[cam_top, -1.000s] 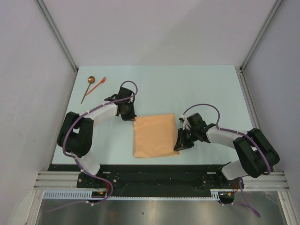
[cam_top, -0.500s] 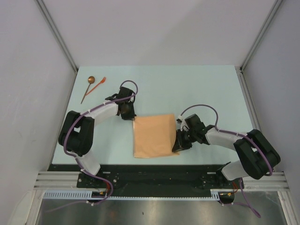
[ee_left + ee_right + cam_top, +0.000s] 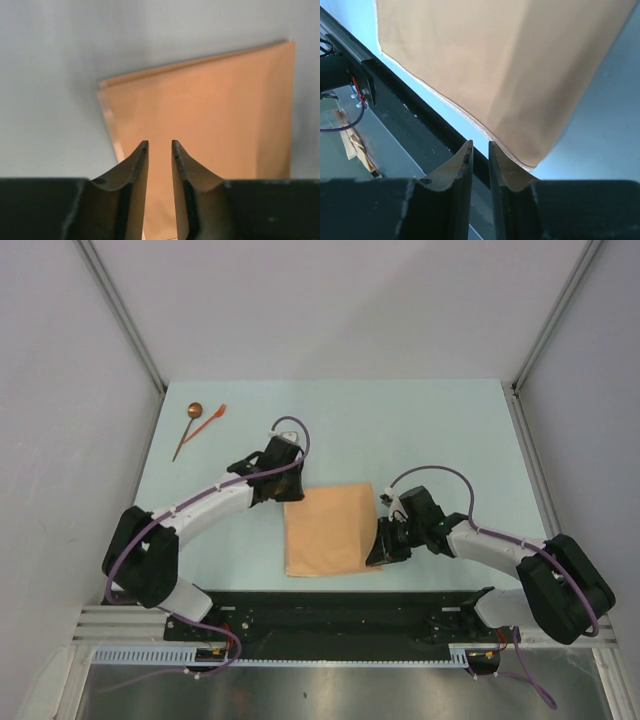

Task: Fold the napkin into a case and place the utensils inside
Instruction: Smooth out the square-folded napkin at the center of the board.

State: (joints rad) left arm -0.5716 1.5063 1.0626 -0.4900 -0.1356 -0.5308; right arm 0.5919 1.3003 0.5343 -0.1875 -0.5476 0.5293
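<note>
The napkin (image 3: 330,530) lies as a folded tan-orange rectangle at the near middle of the table. My left gripper (image 3: 288,497) hovers over its far-left corner; in the left wrist view the cloth (image 3: 215,110) shows through the narrow gap between the empty jaws (image 3: 160,143). My right gripper (image 3: 378,554) is at the napkin's near-right corner, jaws narrowly apart (image 3: 480,143) and empty, with the cloth's (image 3: 495,65) edge just beyond the fingertips. The spoon (image 3: 188,429) and the orange-red fork piece (image 3: 210,421) lie together at the far left, apart from both grippers.
The table's near edge with its black rail (image 3: 330,598) runs just below the napkin and shows in the right wrist view (image 3: 415,125). Grey walls and frame posts (image 3: 120,320) enclose the light blue table (image 3: 420,430).
My left arm has risen a little, keeping its gripper over the napkin's far-left corner. The right gripper has risen slightly at the right edge. The napkin has not moved.
</note>
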